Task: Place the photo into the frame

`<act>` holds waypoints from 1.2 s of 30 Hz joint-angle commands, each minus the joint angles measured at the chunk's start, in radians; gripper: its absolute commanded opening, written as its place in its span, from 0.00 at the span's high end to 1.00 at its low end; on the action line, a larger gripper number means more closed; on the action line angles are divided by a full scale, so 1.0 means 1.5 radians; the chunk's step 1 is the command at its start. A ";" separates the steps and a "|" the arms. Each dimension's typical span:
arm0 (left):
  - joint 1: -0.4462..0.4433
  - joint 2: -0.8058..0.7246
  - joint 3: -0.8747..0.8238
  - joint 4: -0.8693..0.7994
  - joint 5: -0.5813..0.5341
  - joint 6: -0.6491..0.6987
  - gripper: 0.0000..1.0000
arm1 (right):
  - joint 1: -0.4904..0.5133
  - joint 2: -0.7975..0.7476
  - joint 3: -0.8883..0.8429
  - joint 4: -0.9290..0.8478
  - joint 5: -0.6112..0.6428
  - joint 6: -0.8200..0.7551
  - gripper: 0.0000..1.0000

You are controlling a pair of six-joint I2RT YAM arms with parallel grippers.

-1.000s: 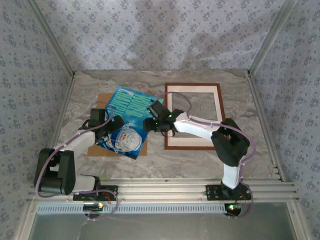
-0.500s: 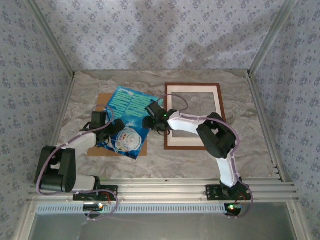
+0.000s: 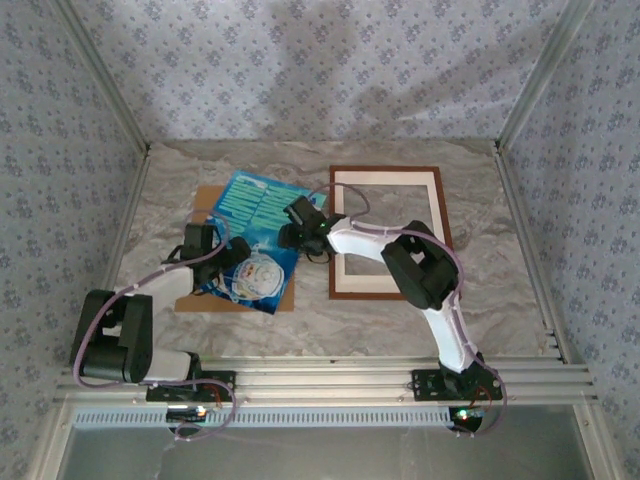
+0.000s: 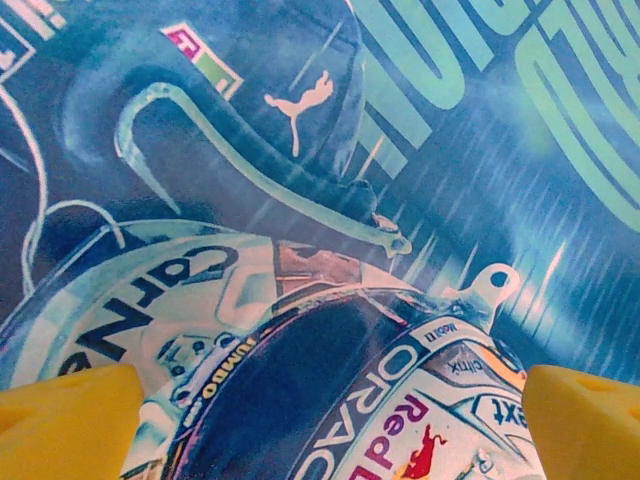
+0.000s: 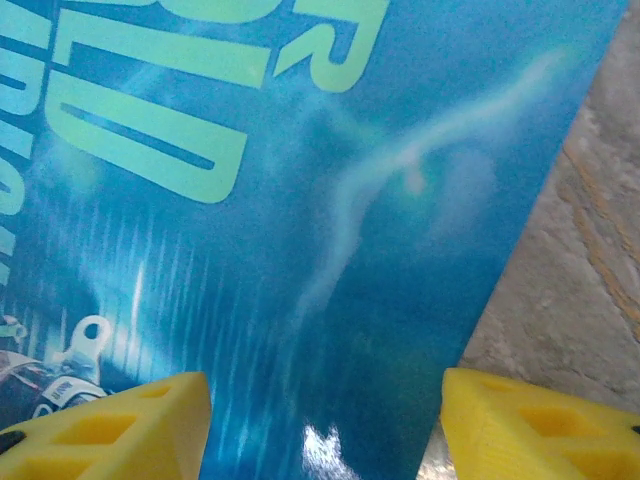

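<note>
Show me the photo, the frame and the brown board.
the photo [image 3: 255,208]: top external view, its lettered upper part.
the frame [image 3: 385,168]: top external view, its far wooden edge.
the brown board [image 3: 208,197]: top external view, its far left corner.

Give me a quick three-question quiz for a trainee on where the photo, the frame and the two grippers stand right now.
1. True or false: the photo already lies inside the frame.
2. Multiple choice: the photo lies mostly on A) a brown board, B) a tray, C) a towel.
3. Short answer: going by the wrist views, are the left gripper and the right gripper open or shut?

Key: 1 false, it lies to the left of the frame; 2 A; 3 the left wide open above the photo, the right partly open at the photo's edge.
</note>
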 commanded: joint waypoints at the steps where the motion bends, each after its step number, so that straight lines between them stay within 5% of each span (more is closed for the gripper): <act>1: -0.032 0.001 -0.030 -0.045 0.042 -0.032 0.02 | 0.005 0.043 0.029 0.038 -0.029 0.003 0.36; 10: -0.060 -0.072 -0.034 -0.083 0.026 -0.055 0.02 | -0.015 0.028 -0.001 0.129 -0.094 -0.024 0.34; 24: -0.060 -0.028 -0.034 -0.067 0.025 -0.070 0.01 | -0.045 -0.017 -0.135 0.390 -0.212 0.044 0.20; 36: -0.059 -0.063 -0.010 -0.106 0.014 -0.078 0.01 | -0.040 -0.075 -0.103 0.083 0.001 -0.051 0.16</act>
